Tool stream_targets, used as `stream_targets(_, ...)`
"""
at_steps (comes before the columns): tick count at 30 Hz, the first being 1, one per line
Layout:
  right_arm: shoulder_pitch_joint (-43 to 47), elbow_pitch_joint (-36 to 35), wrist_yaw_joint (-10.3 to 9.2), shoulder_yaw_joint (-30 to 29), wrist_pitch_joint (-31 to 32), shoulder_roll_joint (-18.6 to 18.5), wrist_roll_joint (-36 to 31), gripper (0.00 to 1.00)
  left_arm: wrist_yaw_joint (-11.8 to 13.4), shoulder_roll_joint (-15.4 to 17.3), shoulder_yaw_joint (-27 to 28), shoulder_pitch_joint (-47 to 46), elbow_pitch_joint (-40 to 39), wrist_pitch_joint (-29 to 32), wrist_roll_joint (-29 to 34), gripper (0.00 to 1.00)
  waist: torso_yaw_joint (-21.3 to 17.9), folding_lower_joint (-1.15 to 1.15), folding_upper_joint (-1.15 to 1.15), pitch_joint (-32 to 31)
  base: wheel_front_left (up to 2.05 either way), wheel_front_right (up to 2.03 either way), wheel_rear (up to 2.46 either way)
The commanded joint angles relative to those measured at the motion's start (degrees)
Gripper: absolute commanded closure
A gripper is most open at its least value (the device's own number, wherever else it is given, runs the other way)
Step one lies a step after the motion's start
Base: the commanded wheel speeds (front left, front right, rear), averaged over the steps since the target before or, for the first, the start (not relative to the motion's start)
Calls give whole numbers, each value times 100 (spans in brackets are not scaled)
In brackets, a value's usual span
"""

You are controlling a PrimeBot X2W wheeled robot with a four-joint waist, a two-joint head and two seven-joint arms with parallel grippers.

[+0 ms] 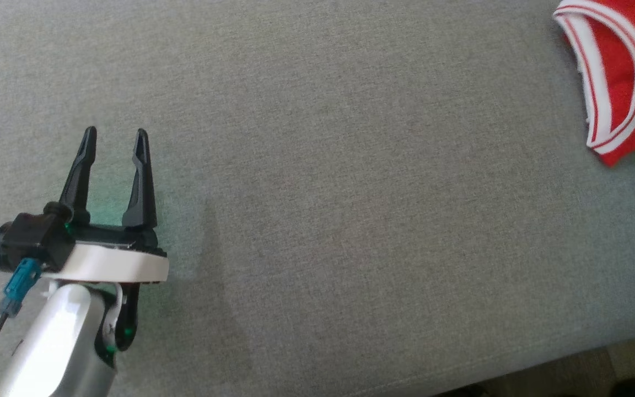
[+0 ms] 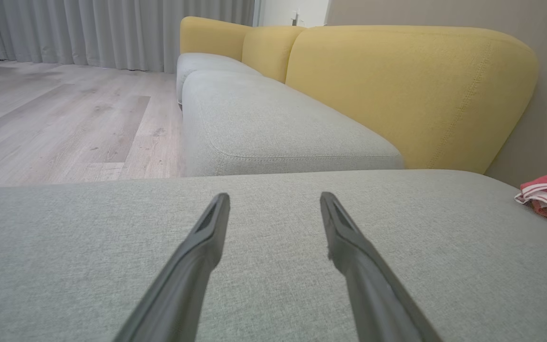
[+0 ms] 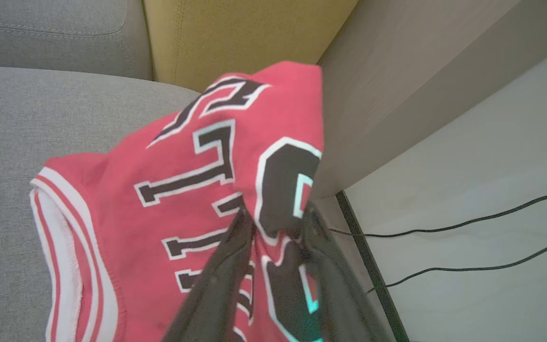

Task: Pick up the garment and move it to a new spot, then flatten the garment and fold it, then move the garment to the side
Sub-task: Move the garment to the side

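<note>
left claw (image 1: pixel 116 132) (image 2: pixel 274 197): fingers standing spread, gripping nothing, hovering over bare grey sofa seat (image 1: pixel 350 193).
right claw (image 3: pixel 277 211): fingers opening around a fold of the jersey (image 3: pixel 126 209), letting go of it at the black-and-white lettering.
jersey: red with white striped trim, lying bunched at the right end of the seat, well apart from the left claw, leaning against the wood panel (image 3: pixel 397 95).
backrest (image 2: pixel 397 95): yellow, running behind the seat.
cables (image 3: pixel 444 228): two, trailing on the pale floor beside the panel.
</note>
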Motion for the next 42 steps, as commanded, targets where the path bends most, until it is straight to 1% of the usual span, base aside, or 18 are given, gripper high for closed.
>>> stream_targets(1,105,-163,39,-73,-49,-56,-114,21,27,193,177,-230,-176,2,41,0,8,0,0,-1,0,0,0)
stream_targets(2,122,-160,39,-149,-36,13,-206,0,30,198,176,-228,-175,1,40,0,10,0,0,-4,0,0,0)
stream_targets(6,199,-185,39,-439,172,308,-490,0,38,198,169,-218,-151,-9,23,0,19,0,0,-53,0,0,0)
stream_targets(9,302,-319,39,-529,202,490,-539,0,40,166,163,-200,-131,-35,-5,0,43,0,0,-142,0,0,0)
stream_targets(12,505,-537,39,-574,185,706,-389,0,38,98,187,-150,-117,-95,-71,0,99,0,0,-285,0,0,0)
stream_targets(14,714,-816,39,-511,61,894,-163,0,1,51,204,-73,-107,-145,-134,0,151,0,0,-413,0,0,0)
stream_targets(18,1362,-1635,39,-351,-532,1193,338,0,34,-102,322,152,-27,-251,-239,0,317,0,0,-726,0,0,0)
stream_targets(22,2265,-2556,39,-305,-1444,1540,701,0,39,-254,441,446,87,-311,-278,0,533,0,0,-1076,0,0,0)
stream_targets(23,2265,-2556,39,-305,-1444,1540,701,0,39,-254,441,446,87,-311,-278,0,533,0,0,-1076,0,0,0)
stream_targets(27,3192,-3097,39,-276,-2305,1884,890,0,5,-346,540,773,217,-332,-249,0,730,0,0,-1399,0,0,0)
stream_targets(30,3753,-3263,39,-205,-2726,2146,802,0,-33,-398,629,999,291,-337,-202,0,845,0,0,-1594,0,0,0)
stream_targets(31,4015,-3303,39,-197,-2959,2264,689,0,-66,-428,689,1133,324,-338,-153,0,917,0,0,-1709,0,0,0)
stream_targets(33,4196,-3284,39,-195,-3113,2361,614,0,-95,-461,739,1249,363,-338,-117,0,990,0,0,-1799,0,0,0)
stream_targets(37,4372,-3219,39,-223,-3250,2548,500,0,-162,-510,846,1429,406,-339,-66,0,1074,0,0,-1900,0,0,0)
stream_targets(42,4441,-3133,39,-193,-3253,2632,475,0,-225,-559,954,1516,421,-339,-10,0,1118,0,0,-1941,0,0,0)
